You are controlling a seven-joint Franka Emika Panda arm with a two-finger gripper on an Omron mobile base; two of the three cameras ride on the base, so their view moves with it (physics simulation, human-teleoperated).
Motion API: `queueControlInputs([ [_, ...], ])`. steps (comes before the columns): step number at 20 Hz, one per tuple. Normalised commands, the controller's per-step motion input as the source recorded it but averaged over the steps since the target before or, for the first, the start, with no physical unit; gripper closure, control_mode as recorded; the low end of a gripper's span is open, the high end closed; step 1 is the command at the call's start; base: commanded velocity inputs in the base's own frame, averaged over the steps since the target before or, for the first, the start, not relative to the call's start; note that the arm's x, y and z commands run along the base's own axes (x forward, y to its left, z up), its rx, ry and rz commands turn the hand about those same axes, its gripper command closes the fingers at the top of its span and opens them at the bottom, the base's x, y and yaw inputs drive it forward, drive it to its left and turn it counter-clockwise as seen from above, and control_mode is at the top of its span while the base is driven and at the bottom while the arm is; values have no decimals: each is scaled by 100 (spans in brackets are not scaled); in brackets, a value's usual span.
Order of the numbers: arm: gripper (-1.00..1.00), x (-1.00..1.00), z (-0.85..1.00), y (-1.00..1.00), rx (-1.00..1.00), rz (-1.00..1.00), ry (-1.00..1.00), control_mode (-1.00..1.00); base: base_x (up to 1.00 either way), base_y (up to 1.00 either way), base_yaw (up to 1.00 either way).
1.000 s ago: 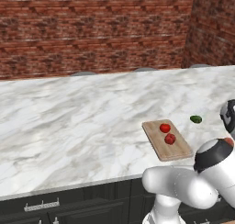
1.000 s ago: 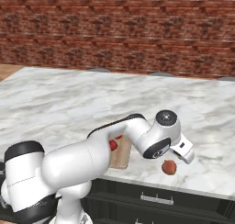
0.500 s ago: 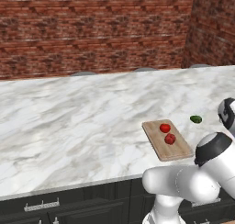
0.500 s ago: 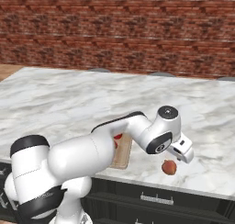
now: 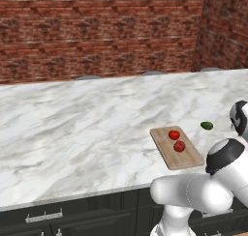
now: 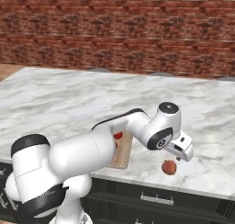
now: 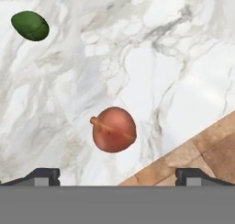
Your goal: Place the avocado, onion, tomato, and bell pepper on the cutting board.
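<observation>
1. Hand view: the onion [image 7: 114,129] is seen lying on the marble table [image 7: 151,44], just ahead of the gripper [image 7: 117,176] and centred between its fingertips.
2. The gripper is held wide apart, with nothing gripped.
3. The cutting board [image 7: 202,156] lies clear of the onion; the avocado [image 7: 30,25] is about as near.
4. A straight descent is judged enough for the grasp.

One cutting board [image 5: 176,147] is counted. Two red round items [image 5: 177,140] are seen on the cutting board. One avocado [image 5: 207,125] and one onion [image 6: 169,167] are found off the cutting board, on the worktop [image 5: 82,124].
</observation>
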Motion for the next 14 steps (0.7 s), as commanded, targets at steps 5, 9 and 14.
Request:
queueControlInputs([
  [5, -100, -9, -26, 12, 0, 8, 4, -100, 0, 0, 0],
  [9, -100, 1, -30, 15, 0, 10, 0, -100, 0, 0, 0],
  [14, -100, 9, -19, 3, 0, 9, 0, -100, 0, 0, 0],
])
